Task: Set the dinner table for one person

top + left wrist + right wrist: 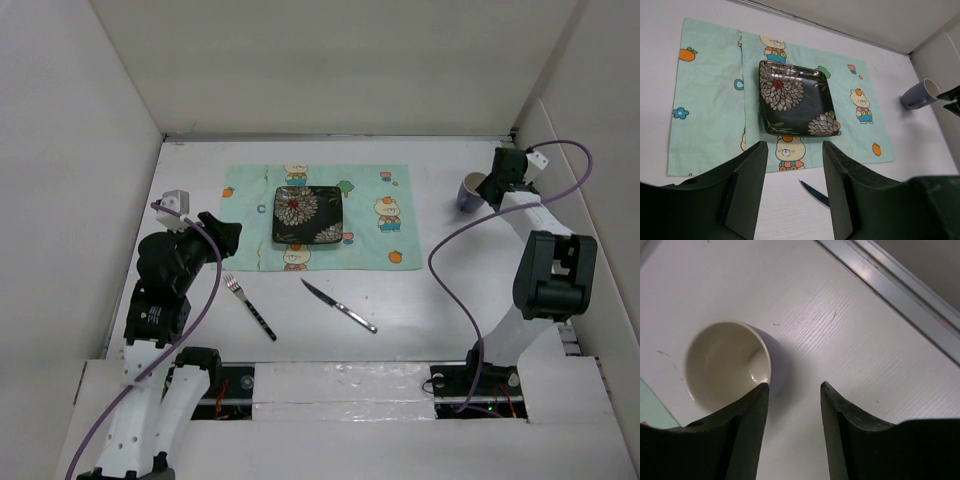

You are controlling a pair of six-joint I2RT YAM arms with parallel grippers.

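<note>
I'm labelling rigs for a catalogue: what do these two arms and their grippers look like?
Both the left arm and right arm have white links joined by chunky black joint housings. A lilac cable loops along each. The left gripper and right gripper each carry two matte, dark wedge-shaped fingers. No lettering is readable.

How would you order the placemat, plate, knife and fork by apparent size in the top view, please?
1. placemat
2. plate
3. knife and fork: both thin and about equal in length, so I would not rank them.
</note>
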